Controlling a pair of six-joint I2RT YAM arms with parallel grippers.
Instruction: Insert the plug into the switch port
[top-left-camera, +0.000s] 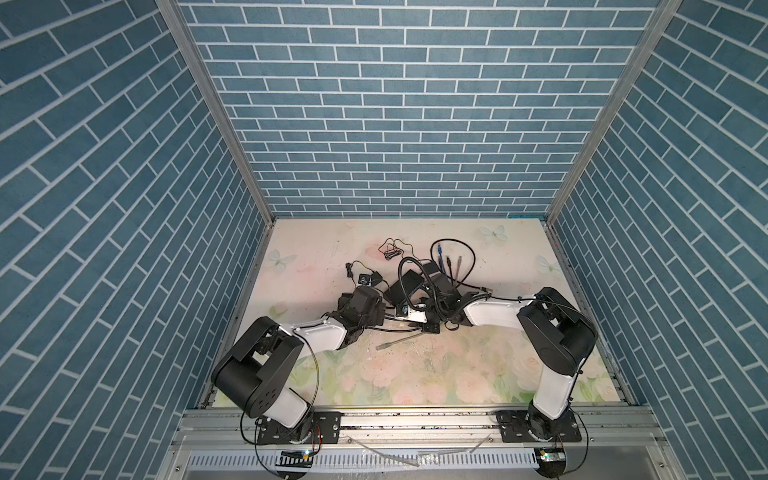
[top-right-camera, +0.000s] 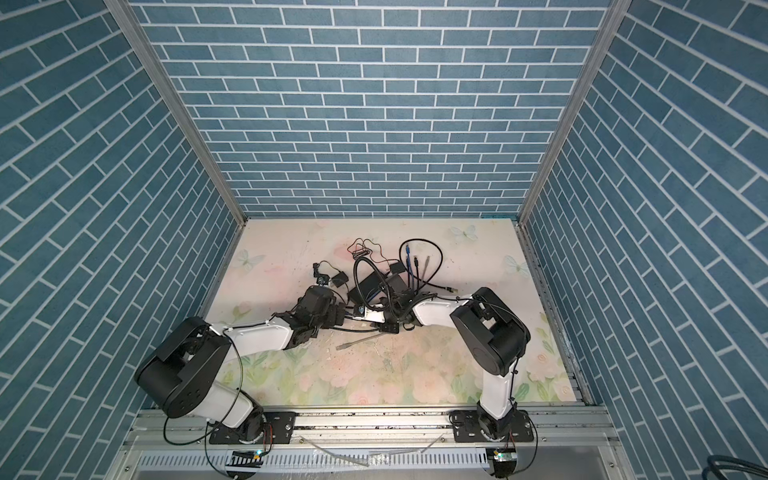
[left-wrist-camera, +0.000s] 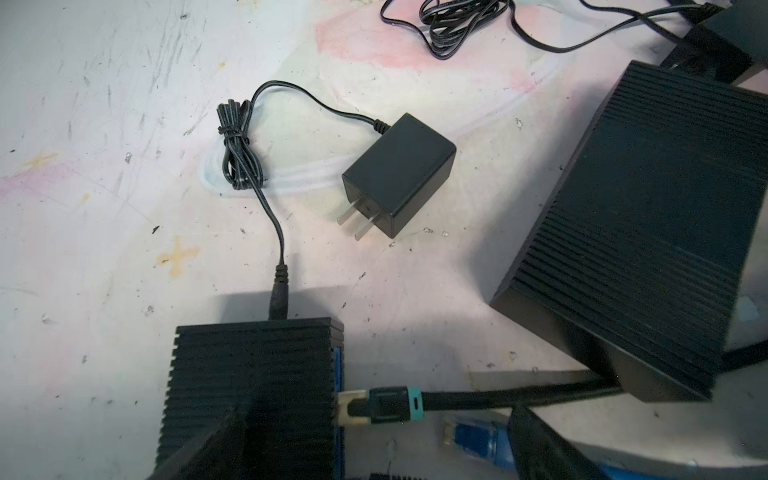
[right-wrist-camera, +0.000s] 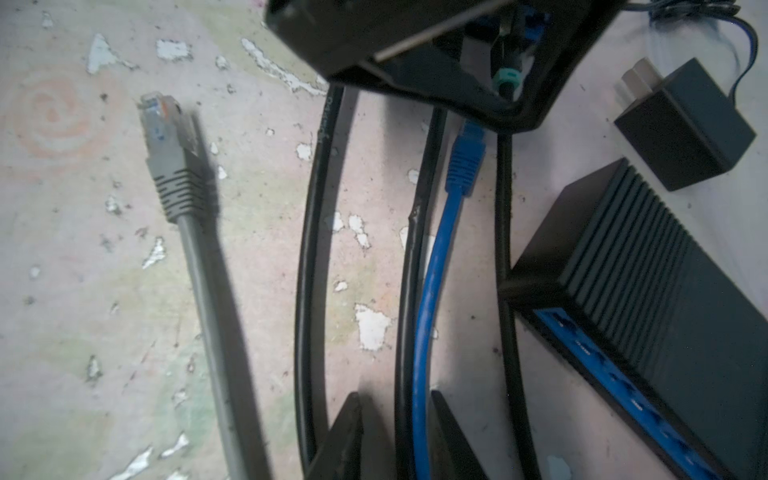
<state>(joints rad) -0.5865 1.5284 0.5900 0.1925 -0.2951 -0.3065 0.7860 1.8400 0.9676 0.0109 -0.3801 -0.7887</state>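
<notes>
In both top views the left arm (top-left-camera: 320, 332) and right arm (top-left-camera: 494, 311) reached toward each other over a black tangle mid-table (top-left-camera: 457, 374). A grey plug (top-left-camera: 380, 345) lay alone just in front of them.

Over to the left wrist: the left gripper (left-wrist-camera: 376, 411) stood spread wide, gripping nothing, one finger over the small switch (left-wrist-camera: 253, 365). And there it was: the teal plug (left-wrist-camera: 386, 405) sat seated in that switch's port face (left-wrist-camera: 339, 370). The blue plug (left-wrist-camera: 469, 438) lay loose on the table just beside it. An adapter (left-wrist-camera: 399, 174) lay farther off, near the big switch (left-wrist-camera: 648, 232).

Right wrist now: the right gripper (right-wrist-camera: 394, 397) had its fingers close together, the blue cable (right-wrist-camera: 428, 311) and a black cable (right-wrist-camera: 405, 291) both running between them. Pinched or merely straddled, it could not be told.
</notes>
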